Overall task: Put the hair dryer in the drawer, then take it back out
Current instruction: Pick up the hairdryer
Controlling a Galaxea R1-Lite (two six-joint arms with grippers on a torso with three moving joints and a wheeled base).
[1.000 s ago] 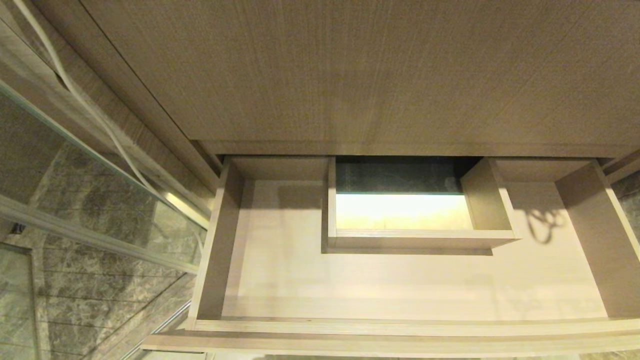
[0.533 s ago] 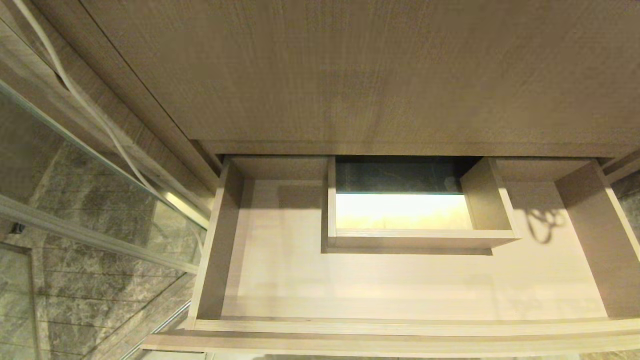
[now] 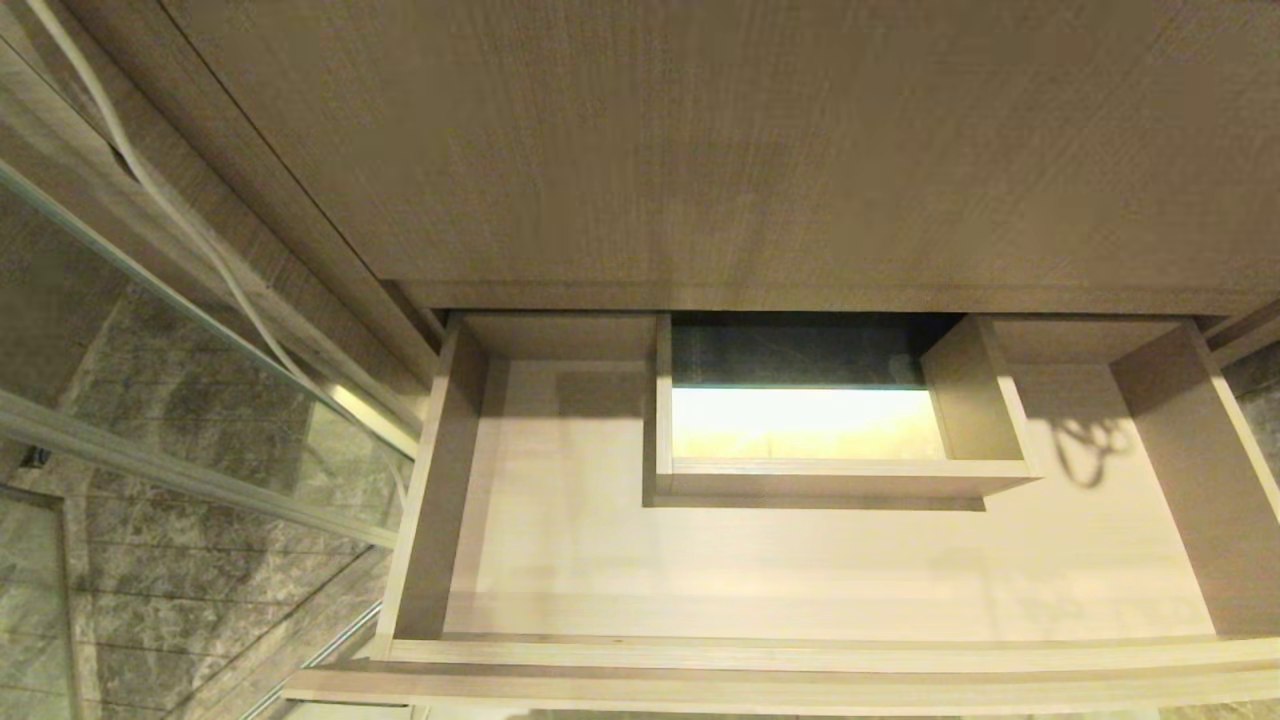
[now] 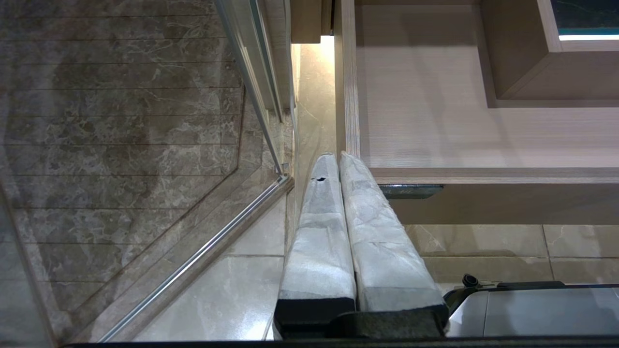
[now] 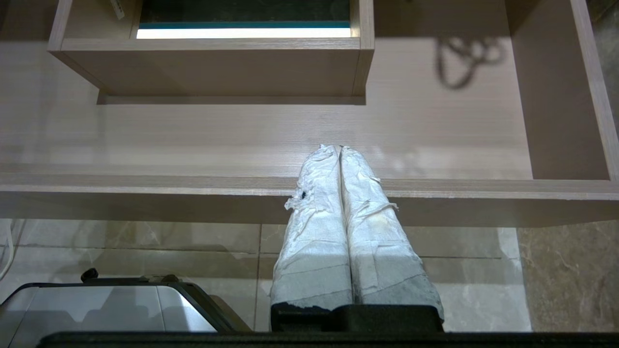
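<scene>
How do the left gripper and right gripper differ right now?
The left gripper hangs by the open light wood-grain drawer's left front corner; the right gripper hangs at its front edge, right of the middle. The right's white wrapping looks more frayed than the left's. Both are shut, empty.

Left gripper (image 4: 338,157): two long tapered fingers (image 4: 321,232) wrapped in white, wrinkled tape; small dark hole in the wrap near one tip. Black mounts at the base, lower centre of the left wrist frame. Glossy grey-silver body panel (image 4: 532,314) with black trim and a small black knob, lower right.

Right gripper (image 5: 340,149): same white wrap, frayed, loose shreds mid-length, greyed near the black base. Silver panel (image 5: 111,309), lower left.
</scene>
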